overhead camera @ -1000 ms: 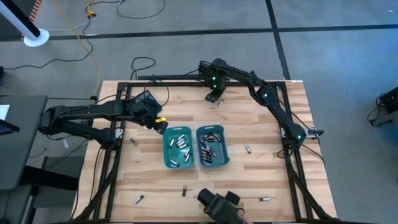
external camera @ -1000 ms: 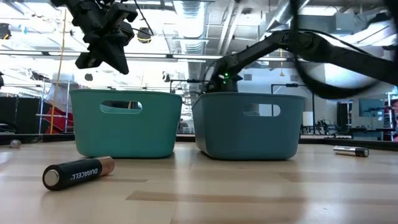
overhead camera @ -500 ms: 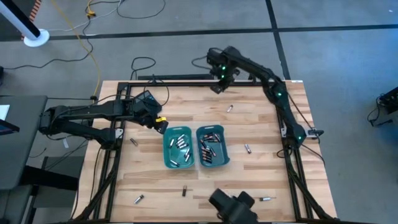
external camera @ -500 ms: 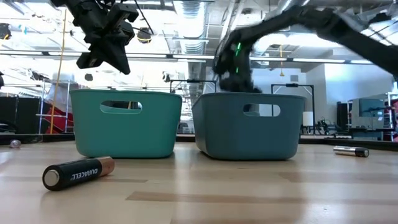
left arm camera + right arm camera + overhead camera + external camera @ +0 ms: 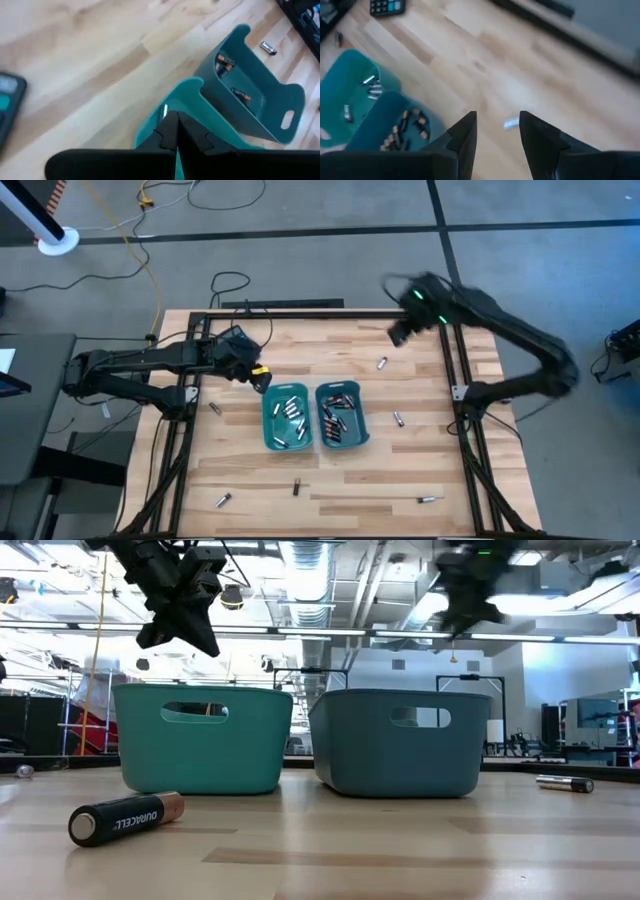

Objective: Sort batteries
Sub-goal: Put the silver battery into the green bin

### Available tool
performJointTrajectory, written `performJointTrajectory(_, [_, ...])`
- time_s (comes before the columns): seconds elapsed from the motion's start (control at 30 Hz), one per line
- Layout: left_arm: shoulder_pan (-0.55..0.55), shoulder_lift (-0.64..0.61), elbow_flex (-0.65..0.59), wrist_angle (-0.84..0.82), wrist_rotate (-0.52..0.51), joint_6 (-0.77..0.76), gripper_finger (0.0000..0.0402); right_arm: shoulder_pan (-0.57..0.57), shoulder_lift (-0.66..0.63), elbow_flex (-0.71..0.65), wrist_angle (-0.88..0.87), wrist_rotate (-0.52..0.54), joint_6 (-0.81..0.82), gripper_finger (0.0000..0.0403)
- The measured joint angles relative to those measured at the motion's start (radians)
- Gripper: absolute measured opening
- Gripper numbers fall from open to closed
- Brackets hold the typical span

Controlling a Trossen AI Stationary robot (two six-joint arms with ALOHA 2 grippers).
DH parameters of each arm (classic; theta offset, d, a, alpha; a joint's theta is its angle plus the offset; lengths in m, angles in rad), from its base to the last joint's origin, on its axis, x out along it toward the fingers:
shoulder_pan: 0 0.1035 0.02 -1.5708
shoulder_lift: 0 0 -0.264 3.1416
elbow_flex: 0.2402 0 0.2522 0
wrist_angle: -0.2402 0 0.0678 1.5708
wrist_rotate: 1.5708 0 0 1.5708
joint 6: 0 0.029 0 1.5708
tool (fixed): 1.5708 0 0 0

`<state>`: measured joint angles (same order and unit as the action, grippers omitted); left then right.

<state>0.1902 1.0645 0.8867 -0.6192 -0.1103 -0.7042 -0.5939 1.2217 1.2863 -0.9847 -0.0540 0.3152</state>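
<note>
Two teal bins stand side by side at the table's middle. The left bin (image 5: 287, 418) holds silvery batteries and the right bin (image 5: 342, 416) holds dark, copper-ended ones. Loose batteries lie on the wood: one (image 5: 381, 363) at the far right, one (image 5: 398, 419) right of the bins, one (image 5: 125, 817) near the front. My left gripper (image 5: 258, 378) hangs shut above the left bin's far left corner (image 5: 192, 85); I see nothing between its fingers. My right gripper (image 5: 495, 125) is open and empty, high above the table's far right part (image 5: 400, 332).
A black calculator (image 5: 387, 6) lies on the far left of the table, under my left arm. More loose batteries lie near the front edge (image 5: 223, 500), (image 5: 428, 500). A black frame (image 5: 300, 310) rims the table.
My right gripper has swung up and away from the far middle of the table toward the right edge, turning as it rose. The silvery battery it stood over has rolled toward the right and a little nearer. My left gripper has stayed in place, its wrist rolling slightly.
</note>
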Motion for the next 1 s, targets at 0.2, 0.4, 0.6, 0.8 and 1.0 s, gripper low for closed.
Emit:
performJointTrajectory(0.2, [0.02,0.0,0.0,0.084,-0.1,0.141,0.0,0.039,-0.362,-0.405,0.169,0.0,0.255,0.0166])
performJointTrajectory(0.4, [0.076,0.0,0.0,0.203,-0.106,0.242,0.0,0.022,-0.476,-0.643,0.367,0.037,0.351,0.0166])
performJointTrajectory(0.6, [0.116,0.0,0.0,0.221,-0.106,0.298,0.0,0.033,-0.359,-0.672,0.221,0.158,0.532,0.0166])
performJointTrajectory(0.8, [0.17,0.0,0.0,0.236,-0.12,0.347,0.0,0.073,-0.209,-0.672,0.189,0.187,0.712,0.0166])
performJointTrajectory(1.0, [0.23,0.018,0.0,0.27,-0.126,0.432,0.0,0.126,-0.082,-0.671,0.223,0.187,0.837,0.0166])
